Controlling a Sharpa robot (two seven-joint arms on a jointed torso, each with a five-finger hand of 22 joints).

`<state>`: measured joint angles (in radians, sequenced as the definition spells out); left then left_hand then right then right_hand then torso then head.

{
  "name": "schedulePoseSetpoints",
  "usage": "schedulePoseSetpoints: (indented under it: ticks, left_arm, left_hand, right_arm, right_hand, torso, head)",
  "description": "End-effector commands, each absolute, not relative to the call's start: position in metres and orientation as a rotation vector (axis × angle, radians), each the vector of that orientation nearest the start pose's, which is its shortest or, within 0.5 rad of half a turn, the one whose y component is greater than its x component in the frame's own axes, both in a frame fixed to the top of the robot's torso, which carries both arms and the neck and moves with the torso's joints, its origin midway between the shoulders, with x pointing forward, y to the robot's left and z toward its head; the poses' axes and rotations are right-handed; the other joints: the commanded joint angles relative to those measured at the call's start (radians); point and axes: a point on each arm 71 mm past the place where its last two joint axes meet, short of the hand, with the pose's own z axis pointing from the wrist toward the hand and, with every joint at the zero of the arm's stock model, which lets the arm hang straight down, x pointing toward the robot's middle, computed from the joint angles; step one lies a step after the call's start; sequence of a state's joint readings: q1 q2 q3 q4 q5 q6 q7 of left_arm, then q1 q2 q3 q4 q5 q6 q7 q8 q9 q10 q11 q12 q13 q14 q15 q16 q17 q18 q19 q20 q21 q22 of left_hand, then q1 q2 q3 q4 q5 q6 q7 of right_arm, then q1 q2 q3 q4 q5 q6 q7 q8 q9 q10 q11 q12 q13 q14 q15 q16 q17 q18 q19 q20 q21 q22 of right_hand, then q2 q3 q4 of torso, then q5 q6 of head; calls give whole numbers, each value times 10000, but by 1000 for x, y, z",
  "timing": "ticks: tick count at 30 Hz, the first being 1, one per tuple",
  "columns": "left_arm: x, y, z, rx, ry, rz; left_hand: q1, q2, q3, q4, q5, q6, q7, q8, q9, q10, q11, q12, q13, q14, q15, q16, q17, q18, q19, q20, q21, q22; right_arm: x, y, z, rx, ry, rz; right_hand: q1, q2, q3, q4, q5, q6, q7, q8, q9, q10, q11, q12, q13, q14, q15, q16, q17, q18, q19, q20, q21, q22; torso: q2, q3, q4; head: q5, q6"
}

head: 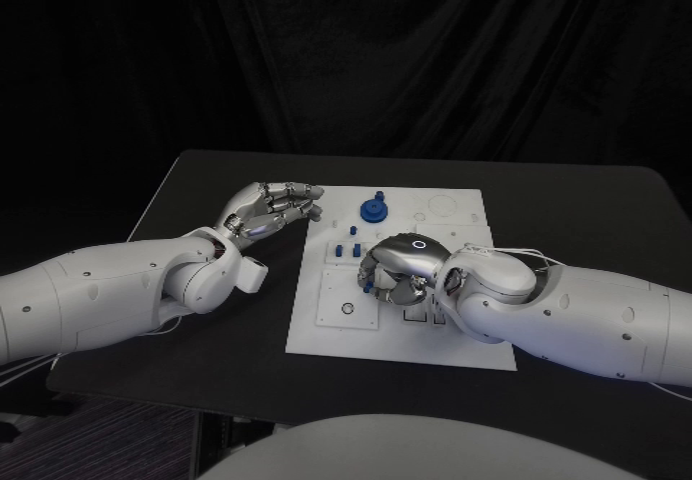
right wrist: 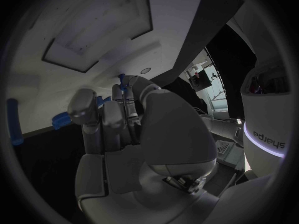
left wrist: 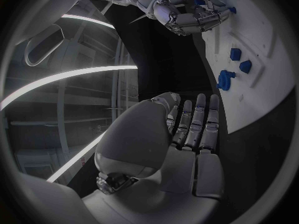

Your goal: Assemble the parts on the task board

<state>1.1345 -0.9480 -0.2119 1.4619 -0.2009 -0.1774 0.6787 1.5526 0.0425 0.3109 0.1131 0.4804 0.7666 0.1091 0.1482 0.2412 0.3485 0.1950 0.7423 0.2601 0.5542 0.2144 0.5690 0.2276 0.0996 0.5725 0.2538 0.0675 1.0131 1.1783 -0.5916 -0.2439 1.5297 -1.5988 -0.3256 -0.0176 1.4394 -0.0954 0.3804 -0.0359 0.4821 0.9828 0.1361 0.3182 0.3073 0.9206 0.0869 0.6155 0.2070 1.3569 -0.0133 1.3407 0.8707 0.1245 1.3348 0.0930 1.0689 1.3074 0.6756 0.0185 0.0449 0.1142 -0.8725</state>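
Right robot hand [head: 397, 268] hides board [head: 447, 345] parts — perhaps gripping one.

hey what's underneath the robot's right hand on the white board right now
The silver right hand hovers over the middle of the white task board. Small blue parts stand beside it; a blue piece shows at its fingertips. The board directly beneath is covered.

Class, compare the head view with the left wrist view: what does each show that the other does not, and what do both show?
Head view alone: the whole task board on the table, both arms, and the left hand from outside, beside the board's left edge. Left wrist view alone: the left hand's palm, fingers together, holding nothing. Both: the right hand over the board, fingers curled, and the blue parts.
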Motion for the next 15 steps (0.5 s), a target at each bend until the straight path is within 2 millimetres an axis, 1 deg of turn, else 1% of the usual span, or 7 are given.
schedulePoseSetpoints:
  ticks: [1,10,12,13,14,15]
  left_arm:
    - [448,270,-242,-7776,13691,-16219]
    - [448,270,-243,-7804,13742,-16208]
    - [448,270,-243,-7811,13751,-16204]
    - [448,270,-243,-7814,13756,-16201]
    - [448,270,-243,-7818,13761,-16196]
    - [448,270,-243,-7820,13765,-16191]
  left_hand:
    - [-7,65,68,-6,43,2,75,40,-10,67,18,-33,-16,20,8,33,-15,104,-51,-9,24,-4]
    - [-13,65,79,-8,44,-2,78,41,-12,68,19,-37,-25,20,11,33,-21,101,-57,-9,24,-2]
    - [-13,65,79,-8,44,-2,78,41,-12,68,19,-37,-25,20,11,33,-21,101,-57,-9,24,-2]
    - [-13,65,79,-8,44,-2,78,41,-12,68,19,-37,-25,20,11,33,-21,101,-57,-9,24,-2]
    - [-13,65,79,-8,44,-2,78,41,-12,68,19,-37,-25,20,11,33,-21,101,-57,-9,24,-2]
    - [-13,65,79,-8,44,-2,78,41,-12,68,19,-37,-25,20,11,33,-21,101,-57,-9,24,-2]
  right_arm:
    - [420,-69,-257,-5777,17296,8765]
    - [420,-70,-260,-5807,17633,8580]
    - [420,-70,-261,-5844,17717,8550]
    - [420,-70,-262,-5863,17749,8542]
    - [420,-70,-262,-5885,17781,8538]
    - [420,-70,-262,-5909,17802,8544]
  right_hand:
    - [72,17,18,-71,3,-40,-42,-58,13,280,-210,6,9,48,20,16,-32,-127,41,6,-35,1084]
    - [71,7,75,-122,-51,-171,20,-255,34,168,-141,-158,-24,-62,67,-107,-244,-91,-66,25,-271,1030]
    - [0,-11,74,-102,-278,-351,95,-445,17,-47,-56,-302,-54,-156,146,-189,-385,-66,-168,75,-465,984]
    - [-109,-67,61,-44,-653,-729,213,-741,-83,-391,66,-477,-103,-255,261,-261,-528,-46,-277,146,-665,931]
    - [-177,-116,48,-4,-858,-907,284,-923,-151,-605,156,-556,-117,-328,334,-300,-612,-31,-350,216,-800,895]
    - [-337,-214,-15,102,-1254,-1300,359,-1239,-291,-1035,265,-735,-171,-444,458,-363,-758,2,-466,303,-1023,831]
  torso:
    - [-1,4,2]
    - [-2,0,0]
    - [-3,0,-1]
    - [-1,0,0]
    - [-1,-1,0]
    - [-2,1,0]
  head:
    - [-3,-2]
    - [3,-2]
    - [2,-2]
    - [-2,-2]
    - [-4,-2]
    - [-3,-2]
